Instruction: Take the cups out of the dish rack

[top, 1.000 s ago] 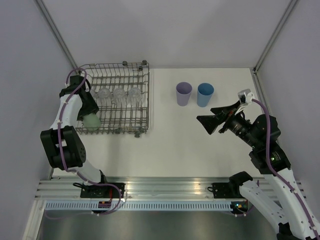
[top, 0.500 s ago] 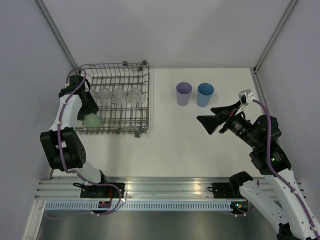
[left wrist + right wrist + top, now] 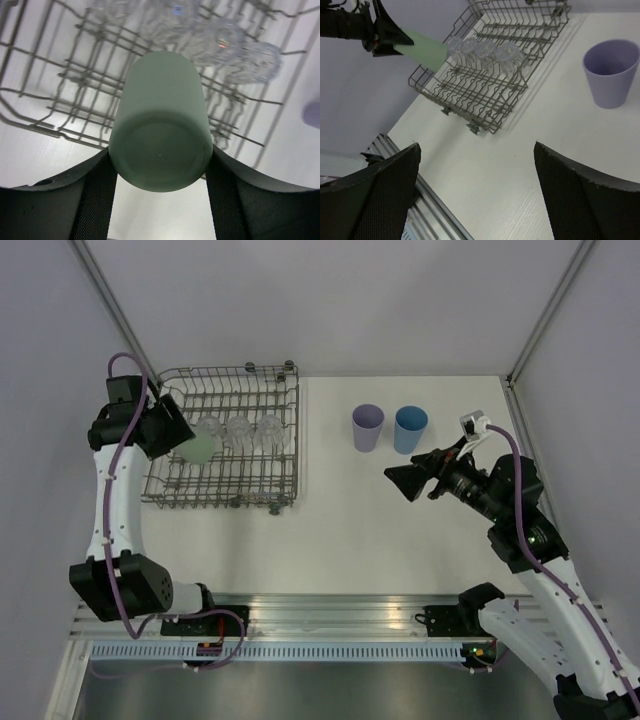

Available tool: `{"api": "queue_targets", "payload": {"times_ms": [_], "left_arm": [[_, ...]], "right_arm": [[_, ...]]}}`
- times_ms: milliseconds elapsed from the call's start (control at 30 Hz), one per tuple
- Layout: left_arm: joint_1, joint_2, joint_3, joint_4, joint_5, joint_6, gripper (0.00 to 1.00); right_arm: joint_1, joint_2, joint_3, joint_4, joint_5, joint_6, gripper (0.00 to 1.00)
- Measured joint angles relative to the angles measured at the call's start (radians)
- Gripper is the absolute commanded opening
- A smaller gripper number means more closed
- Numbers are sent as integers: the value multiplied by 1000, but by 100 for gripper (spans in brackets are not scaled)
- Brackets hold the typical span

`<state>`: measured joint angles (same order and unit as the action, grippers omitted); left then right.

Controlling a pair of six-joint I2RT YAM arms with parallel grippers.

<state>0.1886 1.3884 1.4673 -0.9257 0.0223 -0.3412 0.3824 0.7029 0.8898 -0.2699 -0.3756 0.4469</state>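
My left gripper (image 3: pixel 178 440) is shut on the green cup (image 3: pixel 200 448), held lifted above the dish rack (image 3: pixel 285 440); the cup's base faces the left wrist camera (image 3: pixel 161 150), and it shows in the right wrist view (image 3: pixel 427 50). Several clear cups (image 3: pixel 238 430) lie in a row in the rack (image 3: pixel 235 45). The lilac cup (image 3: pixel 367 427) and the blue cup (image 3: pixel 410 429) stand upright on the table to the right. My right gripper (image 3: pixel 405 480) is open and empty, near these two cups.
The white table (image 3: pixel 400 530) runs from the rack to the right wall. The metal rail (image 3: pixel 320 615) lies along the near edge. The lilac cup also shows at the right of the right wrist view (image 3: pixel 611 72).
My left gripper has lifted the green cup out of the rack's near-left corner, up and toward the back. My right gripper has shifted slightly left.
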Motion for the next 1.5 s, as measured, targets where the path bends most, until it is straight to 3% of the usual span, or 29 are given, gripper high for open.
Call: {"api": "queue_targets", "payload": {"times_ms": [100,267,433,600,1033,1500], "left_arm": [[0,-58,17,1,141,-2,2],[-31,-158,-10,61,399,-44,2],[-171,-242,-117,193,573,-138,2],[-300,-274,-238,349,679,-255,2],[-422,-340,-480,820,861,-565,2],[-506,-360,-659,1149,903,-788,2]], "right_arm": [[0,68,-17,53,-56,48,97],[16,198,-146,282,-170,228,92],[120,301,-177,435,-213,321,90],[177,299,-177,549,-230,334,90],[177,267,-177,613,-219,342,82],[177,246,-182,748,-219,412,15]]}}
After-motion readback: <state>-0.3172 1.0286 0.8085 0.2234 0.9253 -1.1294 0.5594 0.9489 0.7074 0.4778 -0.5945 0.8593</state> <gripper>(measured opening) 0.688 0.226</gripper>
